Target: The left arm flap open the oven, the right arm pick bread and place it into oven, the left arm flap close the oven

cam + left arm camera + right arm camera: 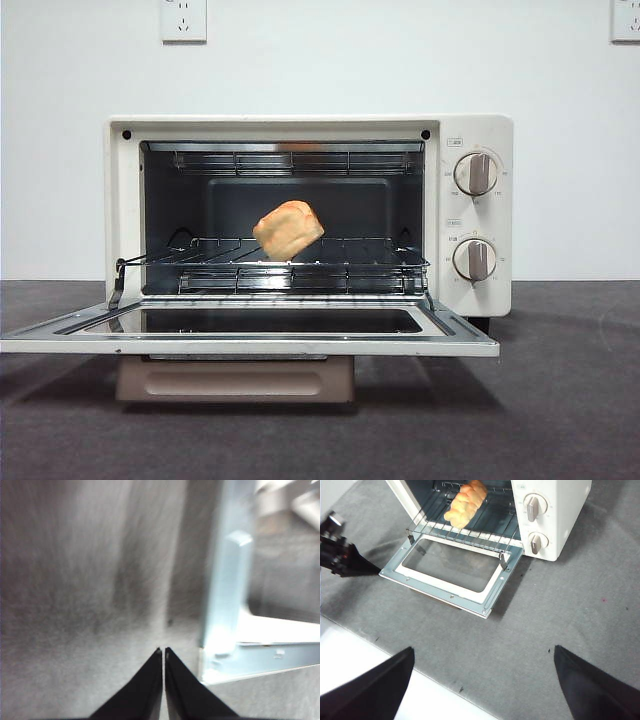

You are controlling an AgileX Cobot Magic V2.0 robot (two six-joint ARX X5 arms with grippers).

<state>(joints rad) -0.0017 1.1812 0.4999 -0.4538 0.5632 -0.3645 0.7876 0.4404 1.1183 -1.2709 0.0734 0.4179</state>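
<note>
The left gripper [163, 652], jaws pressed together and empty, sits just beside the corner of the lowered door [260, 652]. The right gripper [482, 655] hangs wide open, well back. The bread [288, 229] rests on the rack inside the oven [478, 215]. Closing is the step in hand: the left needs to get under the door and flip it up.

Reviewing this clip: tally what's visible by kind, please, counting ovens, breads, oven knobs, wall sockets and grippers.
Oven: 1
Bread: 1, on the oven rack
Oven knobs: 2
Wall sockets: 2
Grippers: 2, left gripper with jaws shut, right gripper with jaws open
Total: 8
</note>
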